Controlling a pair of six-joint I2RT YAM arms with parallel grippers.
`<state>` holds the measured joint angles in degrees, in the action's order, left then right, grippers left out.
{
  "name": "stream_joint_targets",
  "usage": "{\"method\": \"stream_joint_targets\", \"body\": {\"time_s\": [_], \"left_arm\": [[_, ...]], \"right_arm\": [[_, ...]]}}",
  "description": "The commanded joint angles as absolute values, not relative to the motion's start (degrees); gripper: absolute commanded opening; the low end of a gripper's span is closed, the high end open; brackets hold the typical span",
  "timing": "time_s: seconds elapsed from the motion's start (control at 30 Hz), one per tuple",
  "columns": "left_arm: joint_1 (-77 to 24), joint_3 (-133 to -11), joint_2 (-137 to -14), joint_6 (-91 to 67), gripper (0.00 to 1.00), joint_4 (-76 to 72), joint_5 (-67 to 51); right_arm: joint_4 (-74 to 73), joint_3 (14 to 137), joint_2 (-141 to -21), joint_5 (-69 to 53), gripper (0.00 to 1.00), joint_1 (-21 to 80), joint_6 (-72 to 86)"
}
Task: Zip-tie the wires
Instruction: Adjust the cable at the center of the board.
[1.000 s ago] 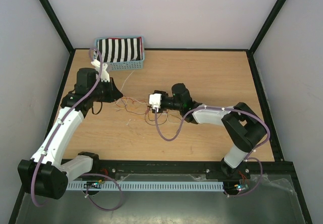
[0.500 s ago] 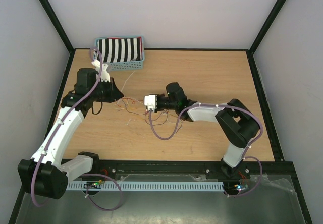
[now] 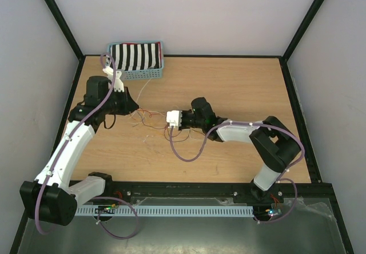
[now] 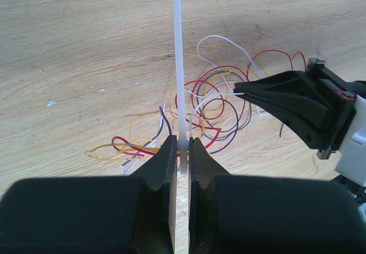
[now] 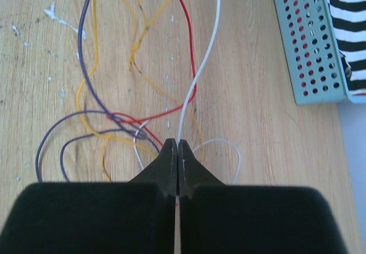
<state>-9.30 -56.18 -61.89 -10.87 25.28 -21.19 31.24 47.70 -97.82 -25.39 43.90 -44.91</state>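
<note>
Wooden table, pale walls. The wires lie between the left gripper, which pinches a zip tie, and the right gripper, which is closed on one white wire.

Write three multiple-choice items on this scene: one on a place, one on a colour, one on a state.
1. The basket sits at the table's:
A) far left corner
B) near right corner
C) centre

2. The wire pinched by the right gripper is:
A) green
B) white
C) blue

3. The jaws of the left gripper are:
A) spread wide and empty
B) out of view
C) shut on the zip tie

Answers:
1 A: the top view shows it against the back left edge.
2 B: a white strand runs into the closed jaws.
3 C: the tie stands up from between them.
</note>
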Motion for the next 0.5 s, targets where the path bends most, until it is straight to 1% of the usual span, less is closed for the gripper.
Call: {"method": "stream_joint_targets", "body": {"time_s": [0.0, 0.17, 0.47], "left_arm": [[-8.8, -57.8, -61.9, -10.2, 0.0, 25.9, -19.5], [-8.6, -57.8, -62.0, -10.0, 0.0, 26.3, -19.0], [-8.4, -57.8, -61.5, -9.9, 0.0, 26.9, -18.5]], "right_arm": [[31.1, 44.0, -92.5, -20.5, 0.0, 44.1, -44.2], [31.2, 41.2, -89.2, -18.2, 0.0, 43.6, -43.5], [31.1, 40.1, -86.8, -16.5, 0.0, 42.2, -42.2]]}}
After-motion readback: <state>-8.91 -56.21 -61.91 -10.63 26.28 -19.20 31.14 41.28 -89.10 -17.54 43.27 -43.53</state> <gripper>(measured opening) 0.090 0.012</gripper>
